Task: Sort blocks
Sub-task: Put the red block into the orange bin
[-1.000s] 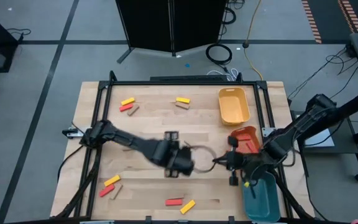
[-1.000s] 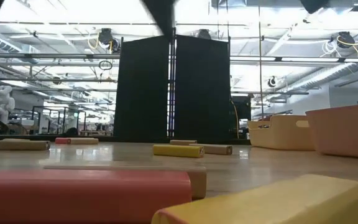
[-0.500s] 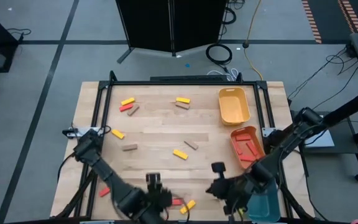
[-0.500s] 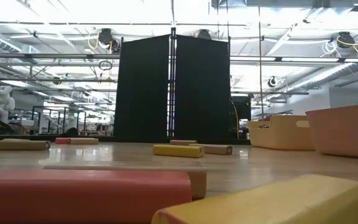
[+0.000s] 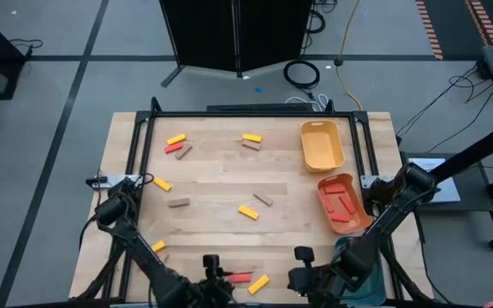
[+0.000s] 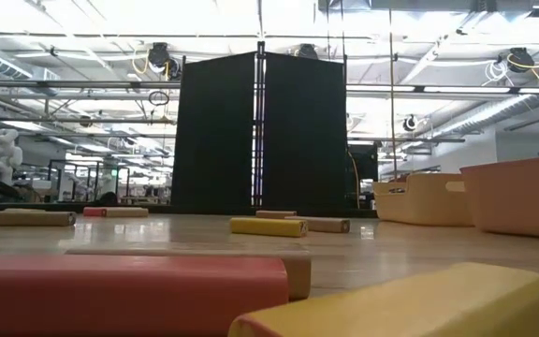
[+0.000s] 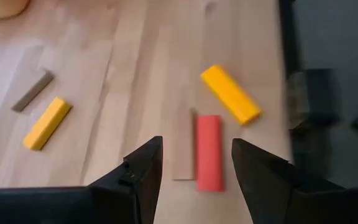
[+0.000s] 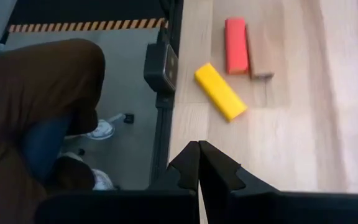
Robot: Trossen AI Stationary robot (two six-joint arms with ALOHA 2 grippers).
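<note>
Red block (image 7: 209, 151) on the table beyond spread, empty left fingers (image 7: 143, 171); right fingers (image 8: 188, 162) pressed together, empty.

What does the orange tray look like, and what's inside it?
The orange tray is a deep rectangular bin with rounded corners and smooth walls that look like plastic. It sits flat and upright on the wooden table, near the right edge, just in front of the yellow tray and apart from it. Inside lie a few red blocks, flat on its floor at different angles. No gripper touches it.
</note>
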